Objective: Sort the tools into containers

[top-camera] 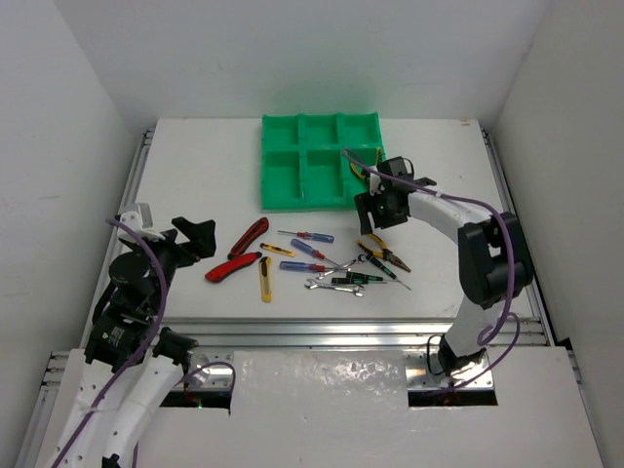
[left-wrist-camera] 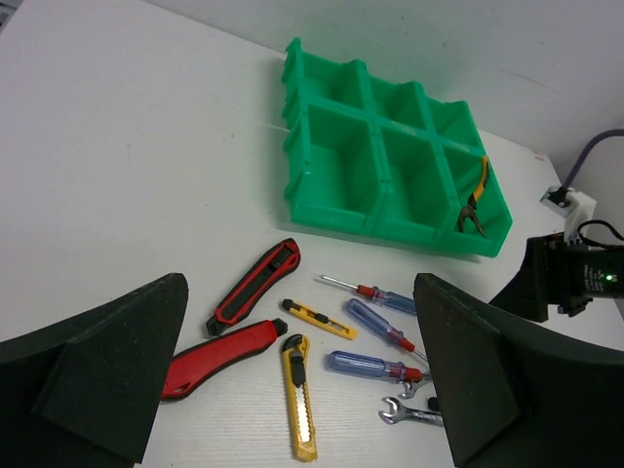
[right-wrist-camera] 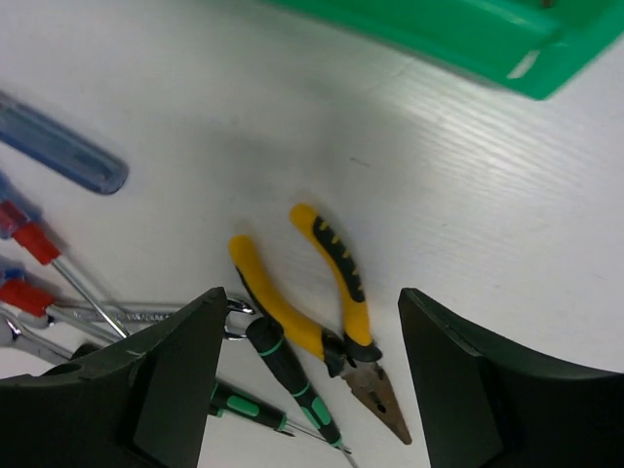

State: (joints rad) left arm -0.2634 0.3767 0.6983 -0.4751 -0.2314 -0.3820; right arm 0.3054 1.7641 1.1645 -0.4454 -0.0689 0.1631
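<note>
Top view: the left gripper (top-camera: 198, 239) hangs spread and empty at the left end of the scatter on the table (top-camera: 195, 175). Two red utility knives (top-camera: 249, 236) lie just beyond its fingertips. The right gripper (top-camera: 374, 212) points down between the green tray (top-camera: 266, 166) and the yellow-handled pliers (top-camera: 381, 252) lying on the table; its opening is hard to judge from here. A second pair of pliers (top-camera: 365, 168) lies in the tray's near right compartment, just behind that gripper.

Left wrist view: the jaws stand wide apart, gripping nothing. Framed between them on the table ahead are the knives, two yellow box cutters (left-wrist-camera: 300, 395), blue-handled screwdrivers (left-wrist-camera: 375, 367) and a silver wrench (left-wrist-camera: 409, 414). The tray sits farther ahead, past the jaws.

Right wrist view: the jaws are spread wide with nothing in them. The yellow-handled pliers show through the gap, handles pointing away towards the tray's edge, nose nearer the right finger. Neither finger visibly touches them. A green-black screwdriver (right-wrist-camera: 290, 377) lies alongside their left handle, close to the left finger.
</note>
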